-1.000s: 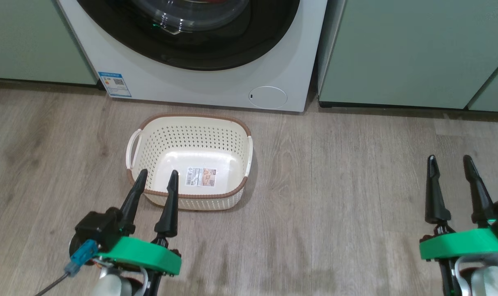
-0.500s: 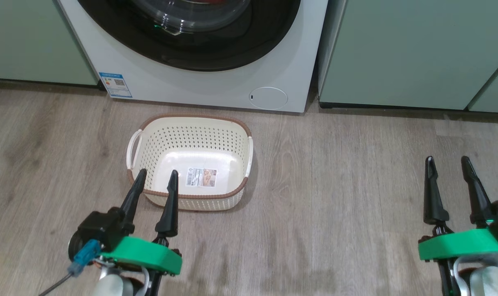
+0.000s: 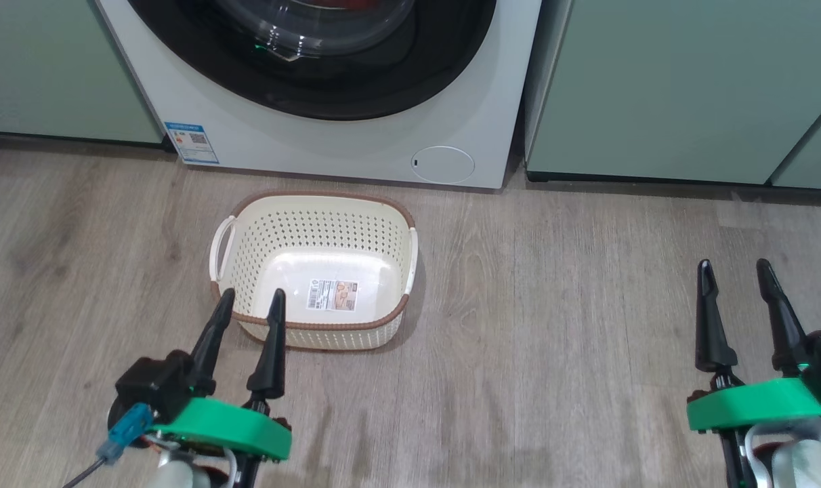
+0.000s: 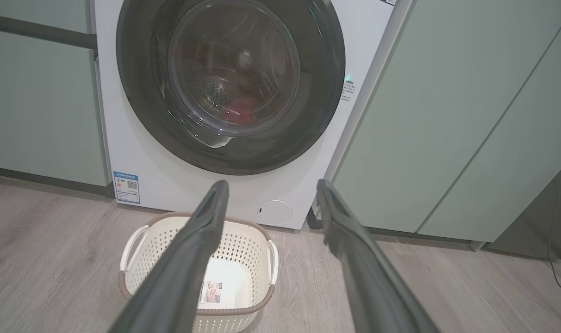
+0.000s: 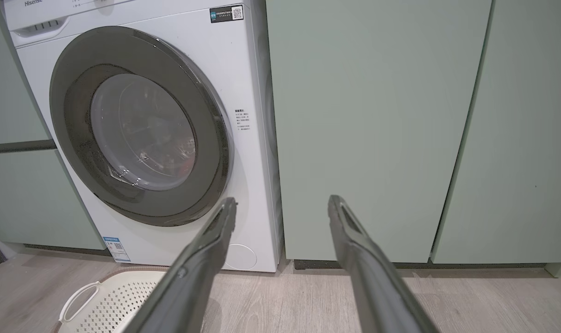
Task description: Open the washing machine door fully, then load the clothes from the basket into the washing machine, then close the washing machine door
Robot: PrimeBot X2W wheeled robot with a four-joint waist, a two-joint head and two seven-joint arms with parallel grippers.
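Now, your left gripper [image 3: 253,293] hangs near the front rim of the basket [image 3: 316,326], jaws spread. The basket stands on the floor just before the washing machine [image 3: 282,146]. The washing machine door [image 4: 324,88] is closed, with the clothes [image 4: 238,111] red behind its glass. Well right, your right gripper [image 3: 733,266] has its jaws spread too.

basket [image 3: 313,271] stands on floor [image 3: 553,305] just before washing machine [image 3: 329,146]; bare floor right of it; cabinets [image 3: 675,88] flank machine.

You have: basket [image 3: 329,195] on floor [image 3: 586,305], just before washing machine [image 3: 282,146]; clothes [image 4: 238,113] inside it; cabinets [image 3: 654,88] flanking both sides.
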